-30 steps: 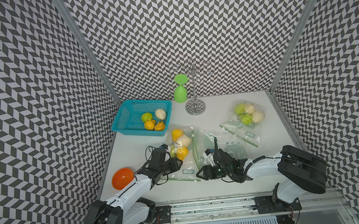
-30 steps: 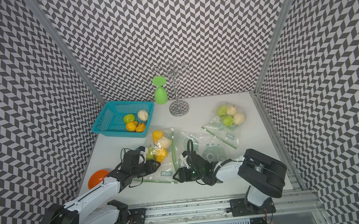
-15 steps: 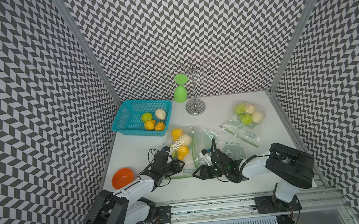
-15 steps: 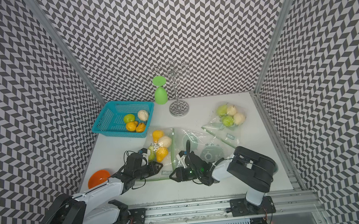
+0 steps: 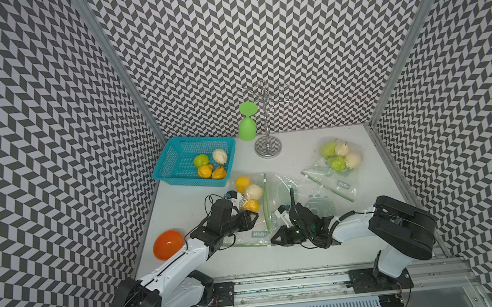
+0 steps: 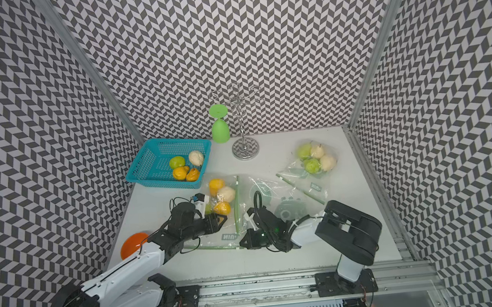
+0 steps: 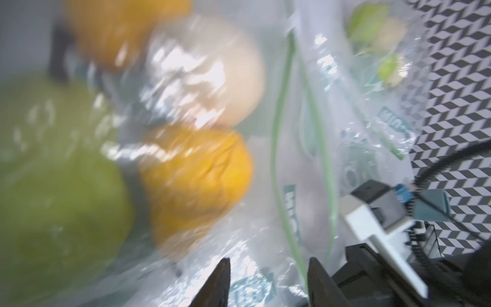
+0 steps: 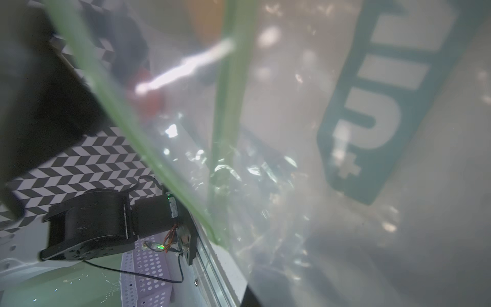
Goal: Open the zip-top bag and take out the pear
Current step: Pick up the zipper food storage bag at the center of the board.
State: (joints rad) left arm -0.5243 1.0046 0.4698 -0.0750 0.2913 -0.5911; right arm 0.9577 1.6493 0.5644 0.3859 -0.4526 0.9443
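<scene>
My right wrist view is smothered by zip-top bag (image 8: pixel 292 186) film; the right gripper (image 5: pixel 274 240) is pinched on its zip edge. The left gripper (image 7: pixel 268 261) is apart and the pear (image 7: pixel 58 186) is blurred. There is open desk (image 5: pixel 279 258) in front.

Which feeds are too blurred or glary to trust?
Left wrist: fruit inside the zip-top bag smeared, glare on its plastic, the left pincer crisp. Right wrist: plastic close to the lens, hazy, green zip strip soft. Both top views: sharp, evenly lit.
</scene>
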